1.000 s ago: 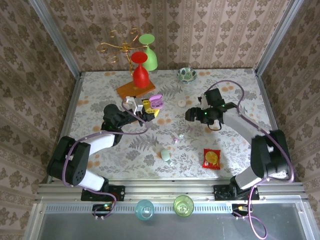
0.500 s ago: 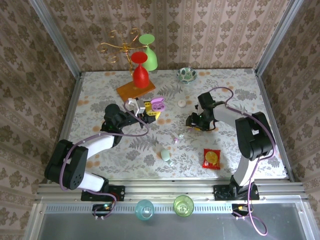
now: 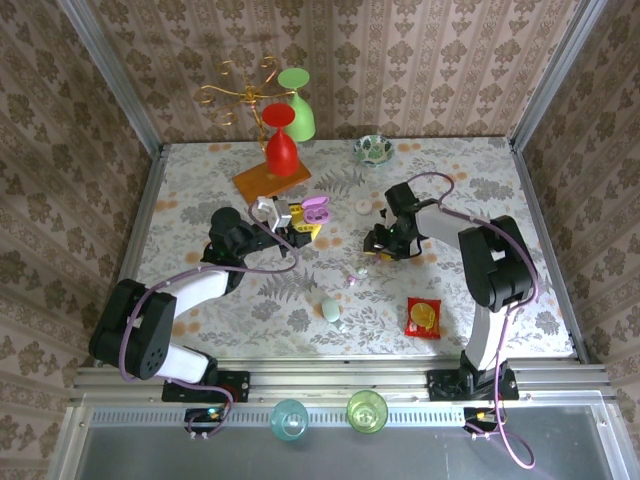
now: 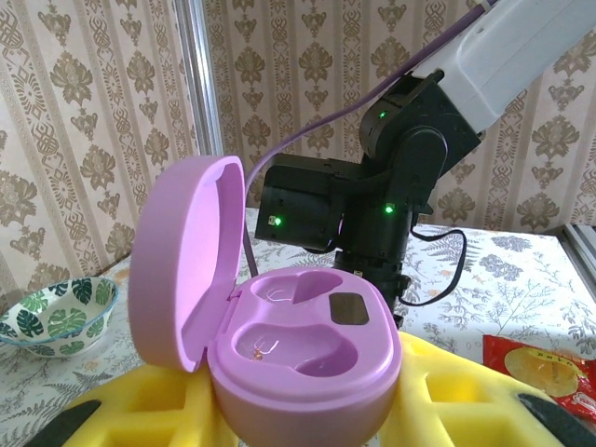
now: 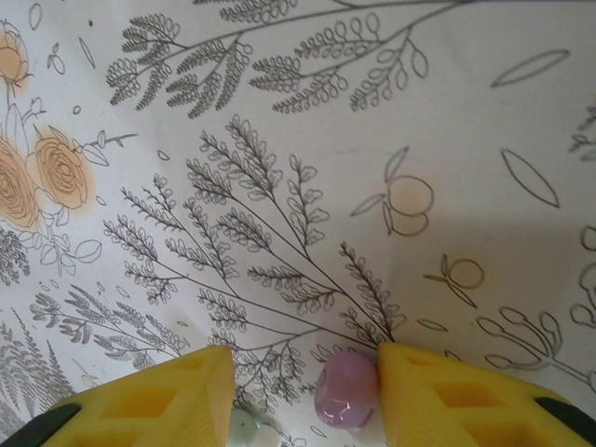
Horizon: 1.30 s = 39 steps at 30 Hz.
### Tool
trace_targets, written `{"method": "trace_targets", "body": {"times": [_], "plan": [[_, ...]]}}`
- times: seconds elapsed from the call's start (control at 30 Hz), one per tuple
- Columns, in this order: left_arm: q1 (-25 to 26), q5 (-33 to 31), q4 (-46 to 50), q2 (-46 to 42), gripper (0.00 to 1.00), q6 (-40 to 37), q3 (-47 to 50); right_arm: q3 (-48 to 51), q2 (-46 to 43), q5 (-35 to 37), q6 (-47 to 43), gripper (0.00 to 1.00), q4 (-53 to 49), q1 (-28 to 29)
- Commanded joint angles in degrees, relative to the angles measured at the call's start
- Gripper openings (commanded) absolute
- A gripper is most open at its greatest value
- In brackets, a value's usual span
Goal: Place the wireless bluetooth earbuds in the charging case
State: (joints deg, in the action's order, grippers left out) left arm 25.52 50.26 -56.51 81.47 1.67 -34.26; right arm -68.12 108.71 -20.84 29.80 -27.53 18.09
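My left gripper (image 3: 296,222) is shut on the lilac charging case (image 3: 315,206), whose body (image 4: 307,363) sits between the yellow fingers. Its lid (image 4: 177,261) stands open and both sockets are bare. My right gripper (image 3: 370,252) is down at the tablecloth, left of centre-right. A lilac earbud (image 5: 346,396) lies on the cloth between its yellow fingers (image 5: 447,396); it touches the right finger and a gap separates it from the left one. A pale mint earbud (image 5: 244,428) lies by the left finger. In the top view the earbuds (image 3: 354,277) are tiny specks just below that gripper.
A mint case (image 3: 330,311) lies open near the front, with a red snack packet (image 3: 422,316) to its right. At the back are a patterned bowl (image 3: 372,150), a white disc (image 3: 363,206), a red glass (image 3: 281,150) on an orange board, and a green glass (image 3: 298,100).
My right arm has folded inward and come down to the cloth over the earbuds, and its jaws have narrowed. The left arm and the case have barely moved.
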Motion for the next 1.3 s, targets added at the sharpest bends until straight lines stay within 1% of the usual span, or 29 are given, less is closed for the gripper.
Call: {"method": "trace_targets", "body": {"times": [0.0, 0.17, 0.27, 0.33, 0.4, 0.5, 0.6, 0.7, 0.83, 0.97, 1.13, 1.2, 1.27], "plan": [[0.28, -0.03, -0.79, -0.84, 0.26, -1.09, 0.22, -3.07, 1.9, -0.52, -1.54, 0.44, -2.1, 0.56], [0.25, -0.95, -1.32, -1.31, 0.26, -1.14, 1.61, -6.01, 3.1, 0.29, -3.78, 0.44, -2.48, 1.11], [0.26, -1.39, -1.32, -1.27, 0.26, -1.3, 1.74, -7.42, 1.7, 3.43, -5.31, 0.44, -4.62, 1.59], [0.26, -1.6, -1.46, -1.38, 0.26, -1.3, 1.83, -7.46, -0.44, 8.52, -5.94, 0.45, -6.2, 2.49], [0.25, -1.9, -1.84, -1.54, 0.26, -1.3, 2.11, -7.25, -2.28, 14.16, -6.02, 0.5, -8.11, 3.7], [-0.11, -2.66, -2.28, -1.89, 0.26, -1.2, 2.36, -6.65, -4.32, 21.6, -5.49, 0.52, -10.87, 6.09], [-0.84, -2.88, -2.55, -2.02, 0.26, -1.08, 2.53, -5.65, -5.44, 24.22, -5.62, 0.51, -12.05, 8.05], [-1.38, -2.88, -2.57, -2.01, 0.26, -0.94, 2.62, -5.39, -4.93, 23.21, -6.08, 0.5, -13.33, 8.26], [-1.44, -2.81, -2.64, -2.17, 0.26, -0.71, 2.8, -6.29, -3.0, 23.17, -10.45, 0.47, -14.0, 8.95], [-1.74, -3.49, -2.51, -3.36, 0.26, -0.52, 3.23, -10.77, 0.22, 29.39, -15.56, 0.41, -18.32, 11.58], [-2.84, -3.92, -0.6, -6.06, 0.26, -0.43, 3.89, -15.2, 4.49, 37.91, -21.64, 0.38, -24.26, 14.16], [-3.21, -4.19, 0.54, -7.21, 0.26, -0.78, 4.0, -16.58, 5.73, 40.24, -23.02, 0.37, -25.49, 14.9], [-3.33, -4.25, 1.85, -8.09, 0.26, -1.38, 3.92, -17.43, 6.55, 40.79, -23.95, 0.35, -25.82, 15.37]]}}
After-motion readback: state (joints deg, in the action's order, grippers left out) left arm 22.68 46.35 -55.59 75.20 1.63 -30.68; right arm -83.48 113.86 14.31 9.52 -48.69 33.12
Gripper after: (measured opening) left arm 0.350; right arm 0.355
